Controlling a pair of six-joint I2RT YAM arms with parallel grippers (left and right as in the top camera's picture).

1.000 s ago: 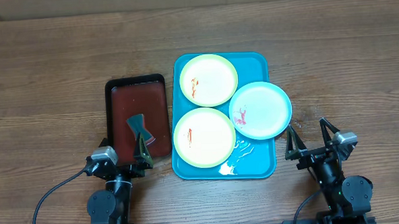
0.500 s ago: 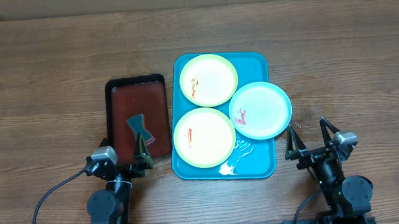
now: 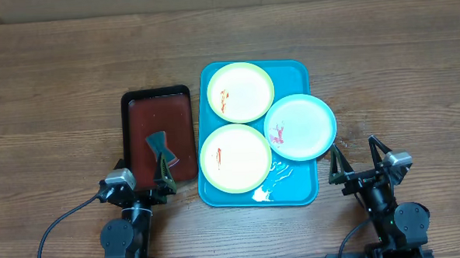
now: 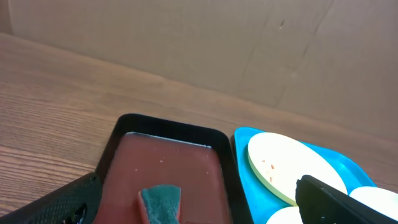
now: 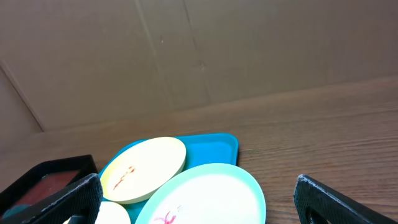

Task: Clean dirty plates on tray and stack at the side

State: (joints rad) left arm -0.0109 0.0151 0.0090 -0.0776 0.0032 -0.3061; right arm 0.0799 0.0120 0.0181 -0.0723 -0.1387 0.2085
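Three plates lie on the turquoise tray (image 3: 298, 184): a yellow-green-rimmed plate (image 3: 240, 92) at the back, another (image 3: 235, 157) at the front left, and a light-blue-rimmed plate (image 3: 301, 127) overhanging the tray's right edge. Each has red smears. My left gripper (image 3: 145, 179) is open at the front of the red-brown tray, near the sponge. My right gripper (image 3: 357, 161) is open and empty, just right of the turquoise tray's front corner. The right wrist view shows the light-blue plate (image 5: 205, 196) and back plate (image 5: 144, 168). The left wrist view shows the back plate (image 4: 292, 168).
A smaller black-rimmed red-brown tray (image 3: 157, 116) sits left of the turquoise tray, holding a green sponge (image 3: 161, 147), also seen in the left wrist view (image 4: 161, 200). White foam or liquid (image 3: 273, 183) lies on the turquoise tray's front. Cardboard wall stands behind the wooden table.
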